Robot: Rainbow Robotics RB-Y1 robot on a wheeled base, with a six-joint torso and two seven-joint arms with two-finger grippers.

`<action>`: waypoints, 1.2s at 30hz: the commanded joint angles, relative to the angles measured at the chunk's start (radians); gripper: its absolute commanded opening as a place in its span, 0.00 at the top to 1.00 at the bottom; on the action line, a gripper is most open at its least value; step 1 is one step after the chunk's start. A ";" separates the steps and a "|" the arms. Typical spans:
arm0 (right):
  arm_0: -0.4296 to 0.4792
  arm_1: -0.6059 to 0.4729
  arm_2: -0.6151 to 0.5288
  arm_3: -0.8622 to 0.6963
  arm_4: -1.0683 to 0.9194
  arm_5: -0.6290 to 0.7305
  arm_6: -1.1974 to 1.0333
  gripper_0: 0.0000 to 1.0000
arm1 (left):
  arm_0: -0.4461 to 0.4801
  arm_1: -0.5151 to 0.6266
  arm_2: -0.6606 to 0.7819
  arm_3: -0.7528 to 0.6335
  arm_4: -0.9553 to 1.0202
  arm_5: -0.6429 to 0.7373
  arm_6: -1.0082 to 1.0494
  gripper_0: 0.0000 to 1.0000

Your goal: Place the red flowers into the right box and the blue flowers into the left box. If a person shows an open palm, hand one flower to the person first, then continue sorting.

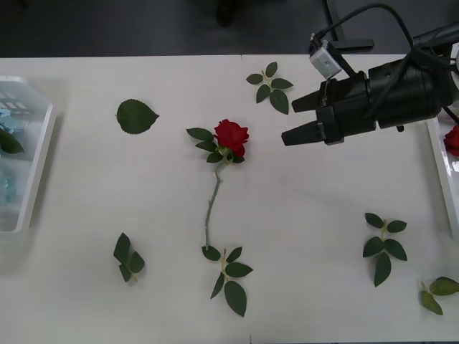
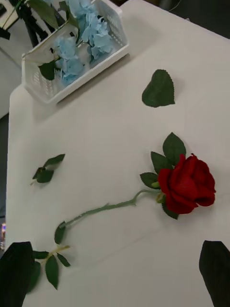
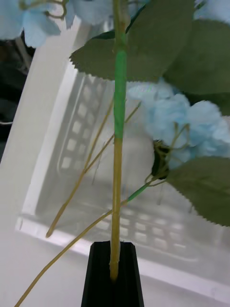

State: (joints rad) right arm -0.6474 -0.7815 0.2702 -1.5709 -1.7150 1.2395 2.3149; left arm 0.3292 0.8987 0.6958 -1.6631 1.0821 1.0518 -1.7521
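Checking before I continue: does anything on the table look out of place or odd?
Loose leaf sprigs lie scattered around the one red rose on the table, apparently detached, as does a single large leaf. Otherwise nothing stands out: blue flowers sit in the left box.

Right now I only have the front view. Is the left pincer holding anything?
Observer: Yes, the left pincer is shut on a blue flower, gripping its stem.
Operator: Where is it holding that?
Observer: Over the left box; the slotted base shows behind the stem.
Operator: Anything inside that box?
Observer: The right wrist view shows blue flower heads and leaves in it.
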 commanded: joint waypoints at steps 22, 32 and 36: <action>0.038 -0.150 -0.013 0.014 -0.106 -0.037 0.390 0.00 | 0.017 0.043 -0.170 0.134 -0.123 -0.289 -0.109 0.00; 0.038 -0.174 -0.013 0.071 -0.081 0.017 0.390 0.00 | 0.096 0.043 -0.160 -0.101 0.012 -0.285 -0.044 0.00; 0.040 -0.188 -0.006 0.063 -0.060 0.026 0.390 0.00 | 0.068 0.043 -0.180 -0.153 0.085 -0.223 0.057 0.00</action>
State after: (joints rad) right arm -0.6122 -0.9134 0.2703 -1.4896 -1.7869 1.2542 2.7035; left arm 0.3931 0.8987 0.5229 -1.7809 1.1343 0.7916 -1.7896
